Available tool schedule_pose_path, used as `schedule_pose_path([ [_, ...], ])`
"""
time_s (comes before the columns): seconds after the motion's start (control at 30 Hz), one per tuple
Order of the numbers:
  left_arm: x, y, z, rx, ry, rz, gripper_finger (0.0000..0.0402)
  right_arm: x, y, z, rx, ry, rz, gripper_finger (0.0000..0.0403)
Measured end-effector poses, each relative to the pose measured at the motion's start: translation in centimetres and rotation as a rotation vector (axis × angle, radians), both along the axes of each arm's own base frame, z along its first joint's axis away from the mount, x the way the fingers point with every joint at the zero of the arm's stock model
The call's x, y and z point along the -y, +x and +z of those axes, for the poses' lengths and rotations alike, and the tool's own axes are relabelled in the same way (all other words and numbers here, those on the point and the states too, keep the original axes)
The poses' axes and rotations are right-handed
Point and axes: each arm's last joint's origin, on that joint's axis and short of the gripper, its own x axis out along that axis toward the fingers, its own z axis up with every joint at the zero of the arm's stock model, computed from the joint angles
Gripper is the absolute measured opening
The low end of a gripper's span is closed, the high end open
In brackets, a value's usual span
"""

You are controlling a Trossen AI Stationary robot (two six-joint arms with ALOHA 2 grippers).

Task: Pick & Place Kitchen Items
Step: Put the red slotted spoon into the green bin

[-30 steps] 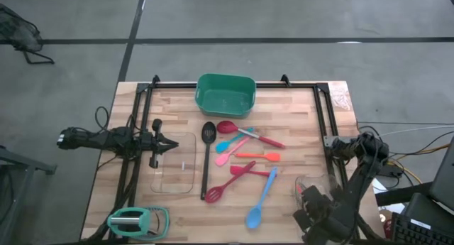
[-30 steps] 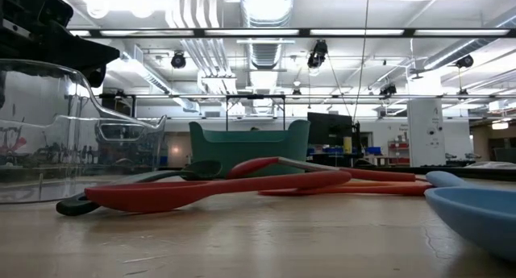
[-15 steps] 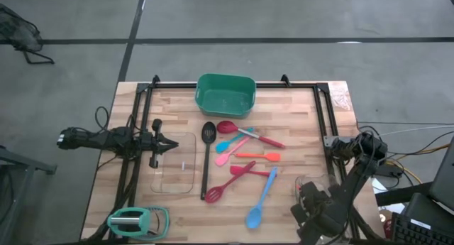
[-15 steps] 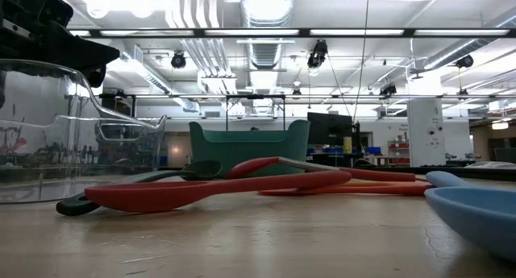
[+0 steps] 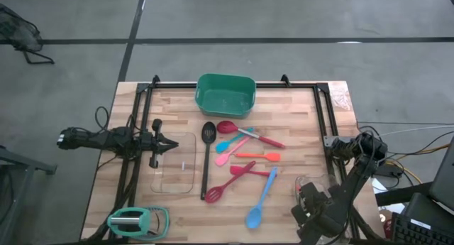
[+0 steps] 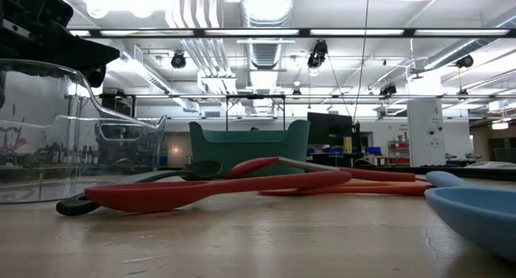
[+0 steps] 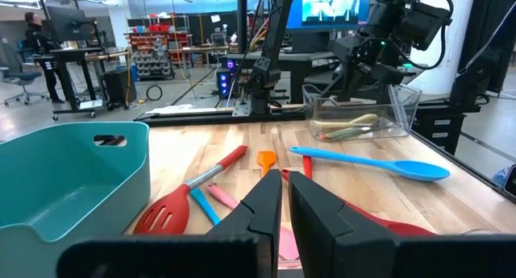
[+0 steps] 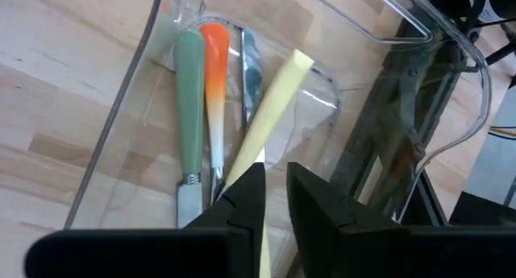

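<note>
Light wooden slat table (image 5: pixel 298 131) with a black frame along its edges, set on a grey concrete floor; beyond it the low view shows an open workshop with ceiling ducts, strip lights and monitors. A green plastic tub (image 5: pixel 225 95) sits at the far middle edge. In front of it the utensils lie loose on the wood: long black slotted spoon (image 5: pixel 206 158), red spoon (image 5: pixel 229 127), red slotted spatula (image 5: pixel 225 184), orange spatula (image 5: pixel 259 156), pink spatula (image 5: pixel 230 155), blue spoon (image 5: pixel 259 200). A clear glass tray (image 5: pixel 174 172) lies just left of the black spoon; a teal tool (image 5: pixel 136 221) rests at the near left corner. Left gripper (image 5: pixel 164 144) hovers above that tray's left edge, fingers (image 7: pixel 266 209) nearly together, a thin gap between them, nothing held. Right gripper (image 5: pixel 310 201) is at the near right corner over a second clear glass tray (image 8: pixel 387 44) holding small cutlery with green (image 8: pixel 189 93), orange (image 8: pixel 214 85) and yellow (image 8: pixel 270 109) handles; its fingers (image 8: pixel 246 199) stand close together right at the yellow handle, but whether they grip it cannot be told.
</note>
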Motion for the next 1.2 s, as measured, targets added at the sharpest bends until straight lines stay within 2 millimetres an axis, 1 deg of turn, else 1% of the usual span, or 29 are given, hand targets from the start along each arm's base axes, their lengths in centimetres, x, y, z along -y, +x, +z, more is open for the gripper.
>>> schedule_pose_path([
  [0.17, 0.0, 0.0, 0.0, 0.0, 0.0, 0.0, 0.0032, -0.2, 0.2, 1.0, 0.011, 0.014, -0.003, 0.0015],
  [0.33, 0.0, 0.0, 0.0, 0.0, 0.0, 0.0, 0.0032, -0.3, 0.6, 1.8, 0.042, 0.031, -0.006, 0.0008],
  [0.4, 0.0, 0.0, 0.0, 0.0, 0.0, 0.0, 0.0032, -0.2, 1.0, 2.2, 0.091, 0.018, 0.002, 0.0008],
  [0.5, 0.0, 0.0, 0.0, 0.0, 0.0, 0.0, 0.0032, 0.1, 2.0, 3.0, 0.213, -0.031, 0.03, 0.0008],
  [0.67, 0.0, 0.0, 0.0, 0.0, 0.0, 0.0, 0.0032, 1.0, 4.1, 4.6, 0.359, -0.101, 0.128, 0.0008],
  [0.87, 0.0, 0.0, 0.0, 0.0, 0.0, 0.0, 0.0032, 3.3, 7.2, 6.0, 0.405, -0.142, 0.201, 0.0008],
  [1.03, 0.0, 0.0, 0.0, 0.0, 0.0, 0.0, 0.0032, 5.1, 10.6, 6.0, 0.464, -0.092, 0.277, 0.0008],
  [1.2, 0.0, 0.0, 0.0, 0.0, 0.0, 0.0, 0.0032, 6.6, 13.6, 6.0, 0.538, -0.057, 0.4, 0.0008],
])
